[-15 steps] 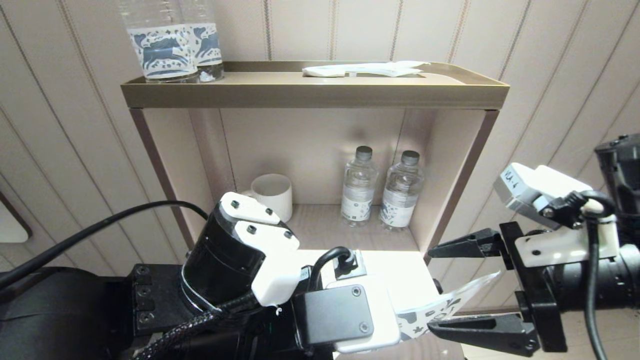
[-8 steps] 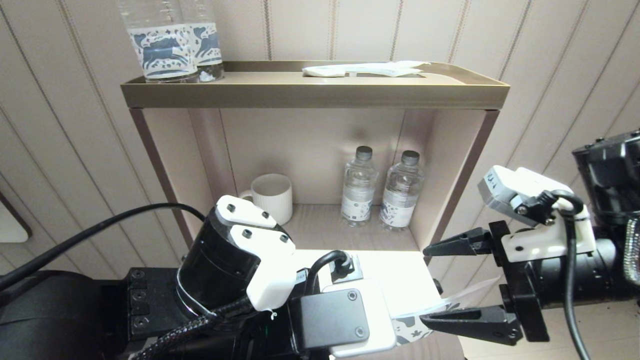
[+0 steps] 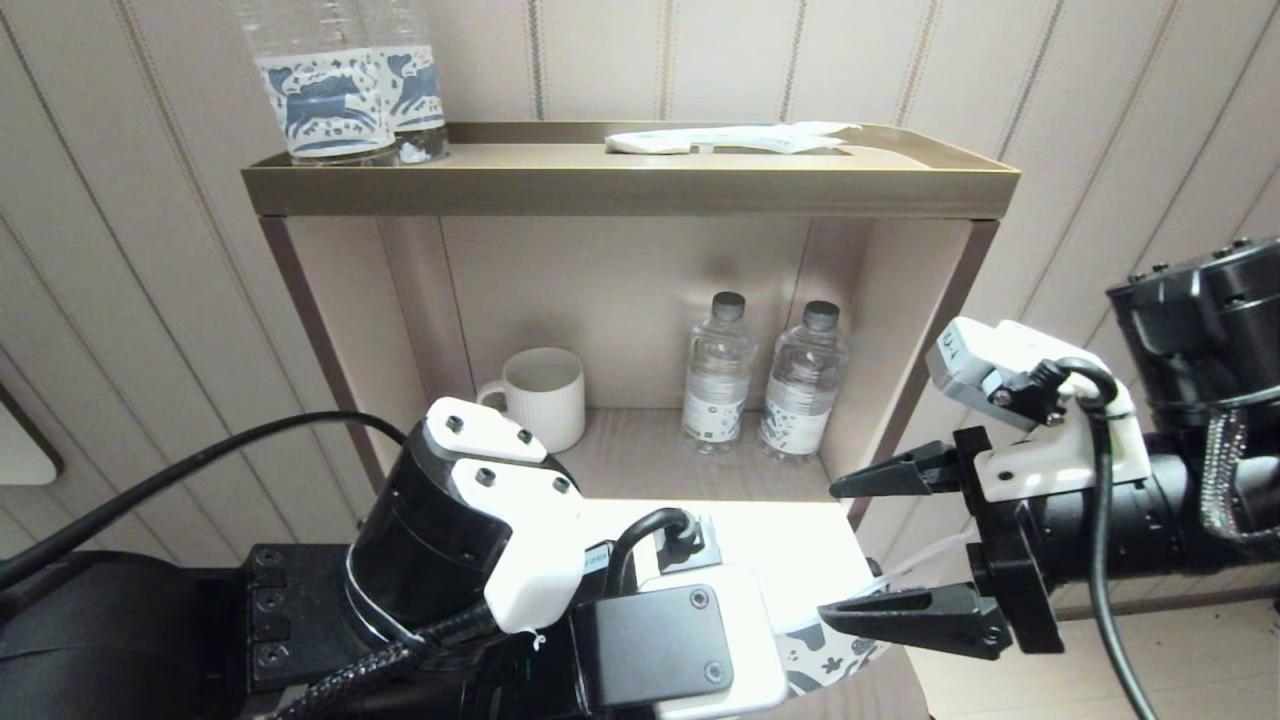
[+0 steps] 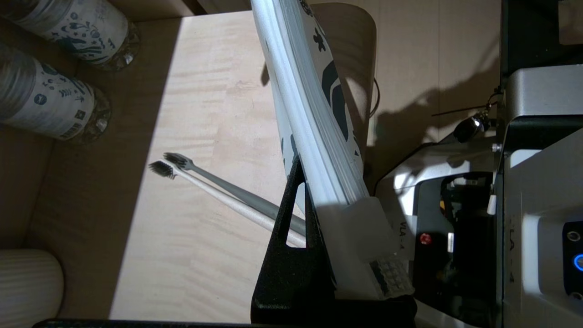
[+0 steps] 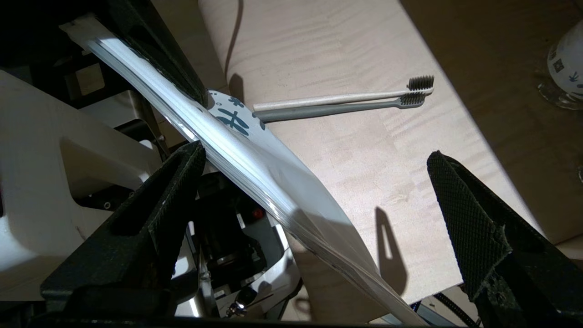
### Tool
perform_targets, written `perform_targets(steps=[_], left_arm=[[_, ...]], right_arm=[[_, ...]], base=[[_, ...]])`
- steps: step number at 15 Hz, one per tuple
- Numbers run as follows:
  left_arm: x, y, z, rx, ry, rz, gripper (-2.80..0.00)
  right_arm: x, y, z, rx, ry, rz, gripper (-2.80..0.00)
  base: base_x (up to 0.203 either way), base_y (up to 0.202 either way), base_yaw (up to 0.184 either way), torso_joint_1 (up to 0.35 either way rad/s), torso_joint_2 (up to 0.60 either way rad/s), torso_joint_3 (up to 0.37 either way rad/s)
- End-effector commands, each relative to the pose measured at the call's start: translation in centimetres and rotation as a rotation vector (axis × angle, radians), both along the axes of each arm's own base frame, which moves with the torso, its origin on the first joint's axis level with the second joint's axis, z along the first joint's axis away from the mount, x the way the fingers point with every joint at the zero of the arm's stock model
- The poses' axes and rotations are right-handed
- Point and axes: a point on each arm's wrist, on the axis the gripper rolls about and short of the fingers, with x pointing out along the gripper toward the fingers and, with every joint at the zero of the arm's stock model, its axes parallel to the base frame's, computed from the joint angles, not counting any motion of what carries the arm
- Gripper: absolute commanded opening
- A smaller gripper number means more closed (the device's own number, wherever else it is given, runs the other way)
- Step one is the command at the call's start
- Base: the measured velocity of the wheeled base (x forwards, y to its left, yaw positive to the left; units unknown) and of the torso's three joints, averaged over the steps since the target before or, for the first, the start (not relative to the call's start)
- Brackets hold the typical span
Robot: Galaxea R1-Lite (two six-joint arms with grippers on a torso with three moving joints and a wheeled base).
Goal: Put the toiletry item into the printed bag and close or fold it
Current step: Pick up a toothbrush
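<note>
Two toothbrushes [image 5: 341, 101] lie mid-shelf; my left gripper [image 4: 314, 214] pinches the printed bag [image 4: 314, 114], my right gripper [image 3: 880, 550] gapes around it; next, open its mouth.

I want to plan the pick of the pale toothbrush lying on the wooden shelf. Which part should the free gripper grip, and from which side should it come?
Probably the middle of the handle of the pale toothbrush, coming from above with fingers across it. It lies flat on the shelf, touching a grey toothbrush alongside, so one finger must slip between them. The right gripper is open; the left gripper holds the printed bag.
</note>
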Motion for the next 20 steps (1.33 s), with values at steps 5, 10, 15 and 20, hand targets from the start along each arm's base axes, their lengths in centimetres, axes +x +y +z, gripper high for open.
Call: perform_targets(steps=[5,10,15,20], left_arm=[[0.0,0.0,-0.1,-0.003,-0.003,-0.002,-2.8],[-0.2,0.5,-0.2,-0.023,0.007,-0.001,-2.8],[0.5,3.8,0.7,-0.112,0.033,0.087,-2.8],[1.7,7.0,2.3,-0.225,0.105,0.118,-2.8]], right_arm=[[0.2,0.1,-0.2,-0.004,0.007,0.003,0.0],[-1.8,-1.3,1.6,0.034,-0.063,-0.014,0.0],[-3.1,-5.6,2.0,0.113,-0.075,-0.104,0.0],[-2.5,-8.7,0.3,0.285,0.066,-0.026,0.0]], base=[[0.0,0.0,0.0,0.0,0.0,0.0],[0.0,0.0,0.0,0.0,0.0,0.0],[0.0,0.0,0.0,0.0,0.0,0.0],[0.0,0.0,0.0,0.0,0.0,0.0]])
